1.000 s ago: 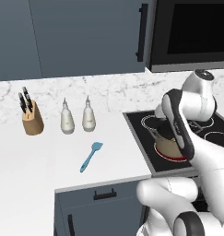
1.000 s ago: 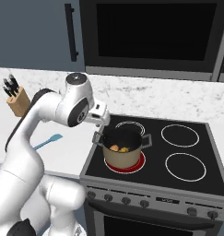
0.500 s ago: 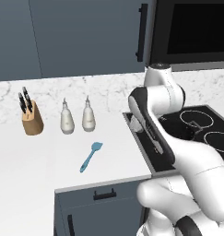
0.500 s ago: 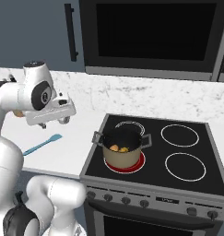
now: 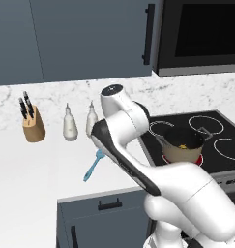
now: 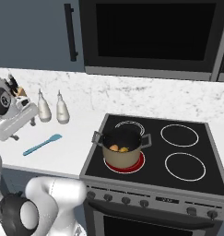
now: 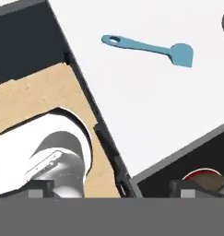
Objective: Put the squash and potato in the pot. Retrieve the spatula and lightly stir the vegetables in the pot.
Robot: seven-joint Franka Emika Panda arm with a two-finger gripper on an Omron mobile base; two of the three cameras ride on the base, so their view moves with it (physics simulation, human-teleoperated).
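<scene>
Knife block: a wooden block (image 5: 33, 129) with dark handles stands at the far left of my counter (image 5: 46, 164), near the back wall.
Bottles: two pale bottles (image 5: 69, 129) stand side by side just right of the block; the right base view shows them too, left of the stove.
Spatula: the light blue spatula (image 5: 94, 165) lies flat on the white counter in front of the bottles, untouched. In the right base view it lies (image 6: 42, 144) well left of the stove. In my hand view it lies (image 7: 150, 49) near the top, the handle's hole end to the left and the blade to the right.
My arm: in the left base view it bends up over the counter's right end, with my white elbow just above the spatula's blade. In the right base view my hand sits at the far left edge, above the counter.
My fingers: spread wide with nothing between them; they hang apart from the spatula, over the counter's front edge, touching nothing.
Pot: the beige pot (image 6: 122, 152) sits on the front left burner of the black stove (image 6: 191, 177), on a red ring.
Squash and potato: the right base view shows the squash (image 6: 124, 149) and the potato (image 6: 114, 148) inside the pot, side by side; the left base view gives me just a yellow glint there.
</scene>
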